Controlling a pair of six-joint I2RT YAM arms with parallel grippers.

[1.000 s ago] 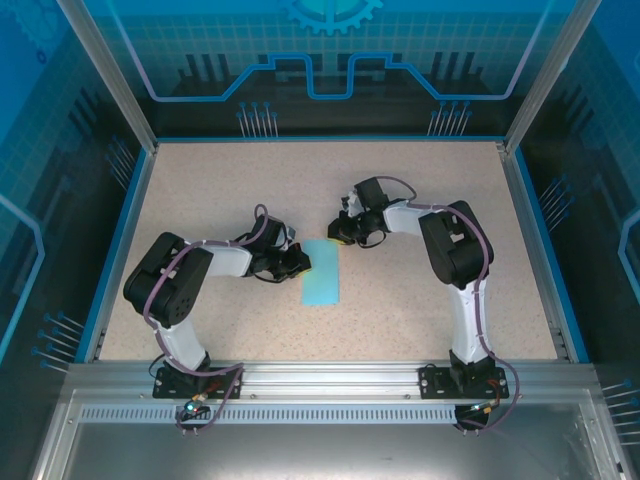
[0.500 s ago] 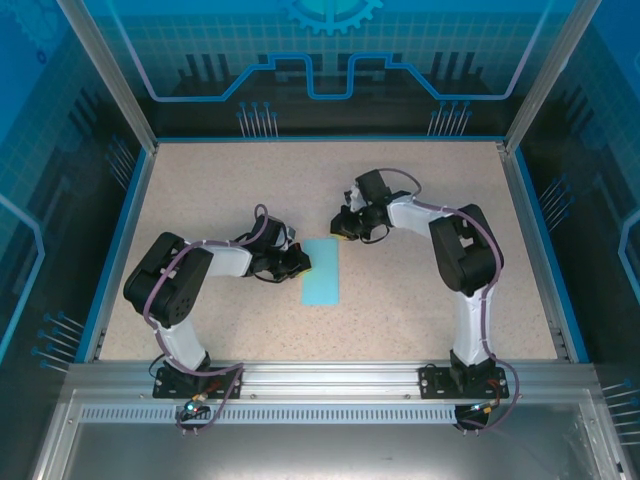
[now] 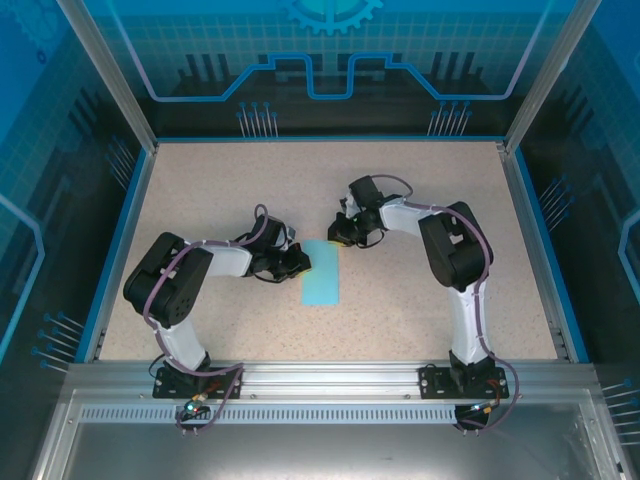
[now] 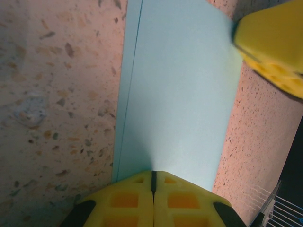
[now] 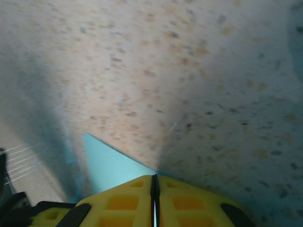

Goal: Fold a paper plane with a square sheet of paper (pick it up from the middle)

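The square sheet of paper lies flat mid-table, folded into a narrow light cyan rectangle. In the left wrist view the paper shows a thin strip of a lower layer along its left side. My left gripper is shut, its yellow tips resting on the paper's left edge. My right gripper is slightly open at the rectangle's far right corner. In the right wrist view its tips sit at the edge of a pointed paper corner. One of its yellow fingers shows beside the paper.
The speckled beige tabletop is bounded by a blue rim and an aluminium rail at the near edge, where both arm bases are bolted. Slanted frame posts rise at the back corners.
The right gripper drew slightly up and right away from the paper's corner, then came back to it. The left arm and the paper have not moved.
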